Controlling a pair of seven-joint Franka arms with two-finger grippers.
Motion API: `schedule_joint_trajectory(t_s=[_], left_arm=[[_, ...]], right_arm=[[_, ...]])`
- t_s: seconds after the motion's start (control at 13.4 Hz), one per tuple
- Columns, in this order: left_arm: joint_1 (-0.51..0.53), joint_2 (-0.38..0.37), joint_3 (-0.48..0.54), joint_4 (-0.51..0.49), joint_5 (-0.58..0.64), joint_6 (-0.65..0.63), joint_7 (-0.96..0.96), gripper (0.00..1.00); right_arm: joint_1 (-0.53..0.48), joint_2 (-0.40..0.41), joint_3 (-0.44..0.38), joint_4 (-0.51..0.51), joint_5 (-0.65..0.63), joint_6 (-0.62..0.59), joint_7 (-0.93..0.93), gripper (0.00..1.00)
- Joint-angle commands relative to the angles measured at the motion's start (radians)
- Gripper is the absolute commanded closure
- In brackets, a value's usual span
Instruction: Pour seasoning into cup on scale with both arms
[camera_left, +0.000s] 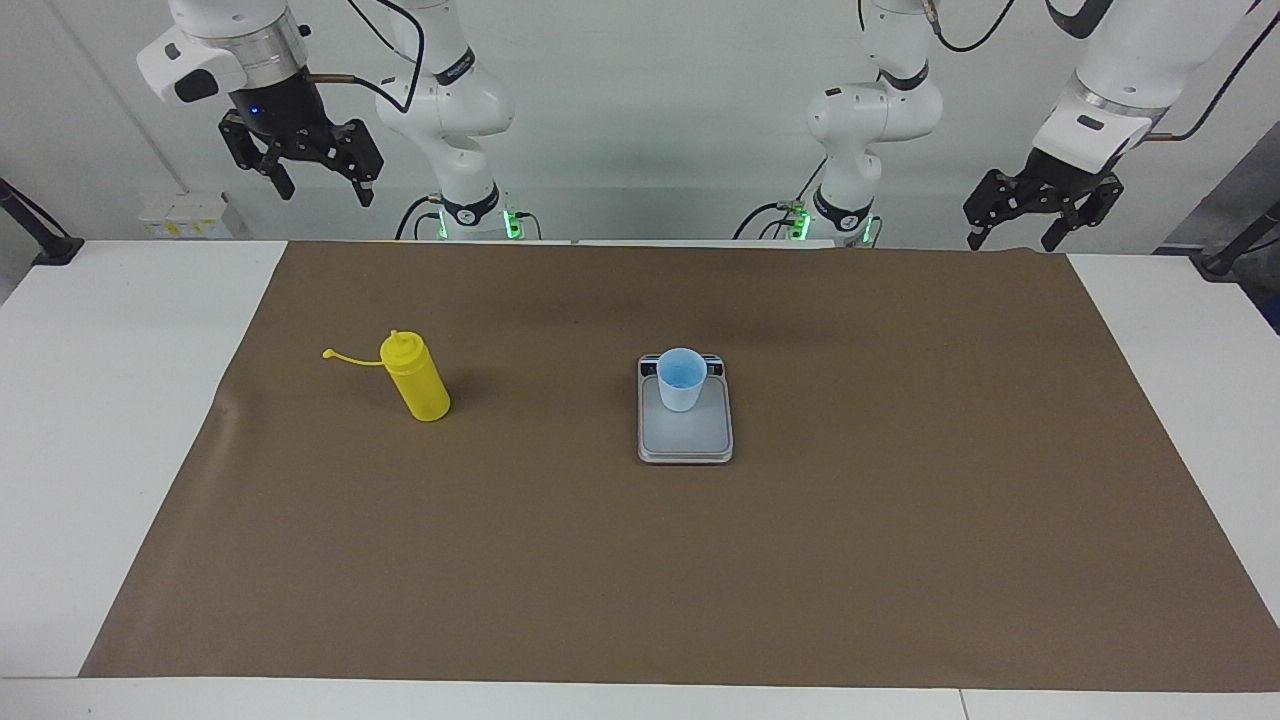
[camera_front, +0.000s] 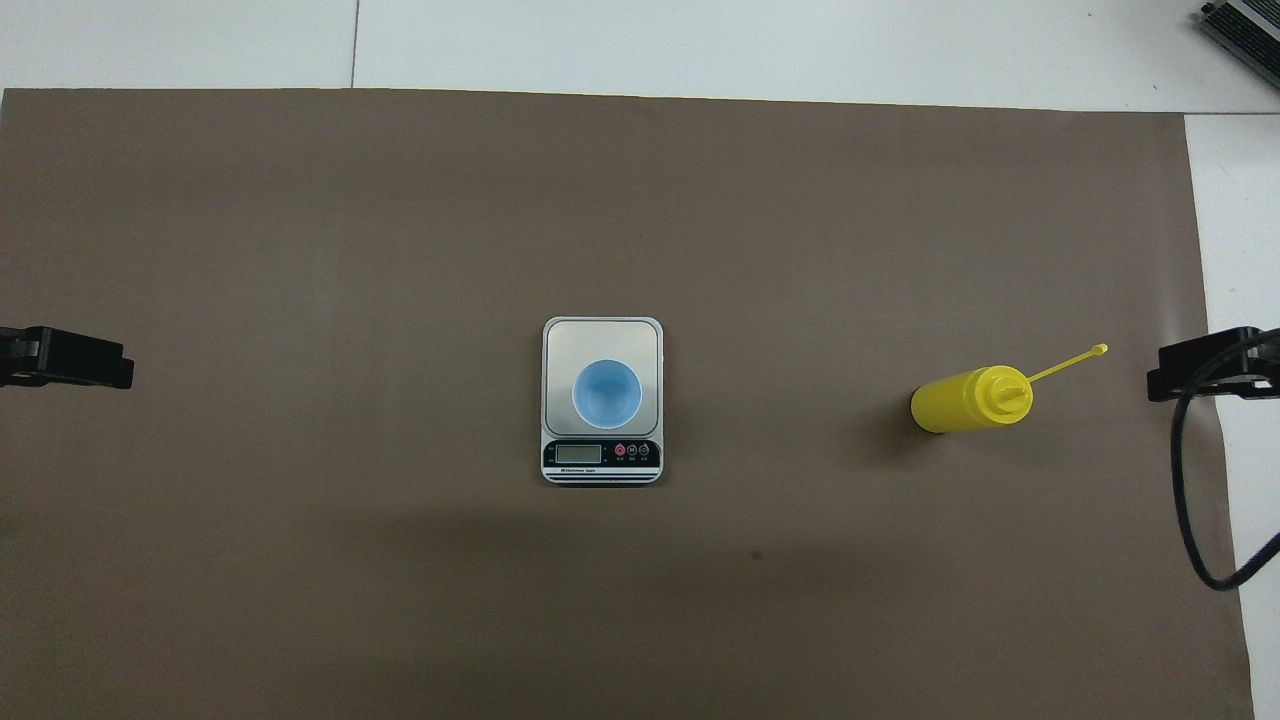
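Seasoning bottle (camera_left: 417, 378) upright below right tool (camera_left: 303, 165), ungripped | cup (camera_left: 681, 379) sits on scale (camera_left: 686, 432), ready for weighing | right tool, left tool (camera_left: 1040, 207): fingers apart, empty.

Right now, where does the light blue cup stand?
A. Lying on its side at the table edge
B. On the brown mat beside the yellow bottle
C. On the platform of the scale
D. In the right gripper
C: the cup stands upright on the platform of the scale, apart from the yellow bottle.
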Motion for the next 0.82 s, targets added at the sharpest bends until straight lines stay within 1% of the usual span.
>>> schedule_joint_trajectory(t_s=[0.0,0.07,0.15,0.75], left_arm=[[0.013,-0.031,-0.006,-0.036,-0.004,0.017,0.013,0.0],[0.013,-0.031,-0.006,-0.036,-0.004,0.017,0.013,0.0],[0.013,-0.031,-0.006,-0.036,-0.004,0.017,0.013,0.0],[0.013,-0.031,-0.006,-0.036,-0.004,0.015,0.013,0.0]], right_arm=[[-0.006,-0.059,0.003,-0.167,0.021,0.129,0.017,0.0],[-0.006,-0.079,0.003,-0.207,0.021,0.143,0.018,0.0],[-0.006,-0.084,0.002,-0.216,0.021,0.144,0.023,0.0],[-0.005,-0.082,0.005,-0.209,0.014,0.142,0.025,0.0]])
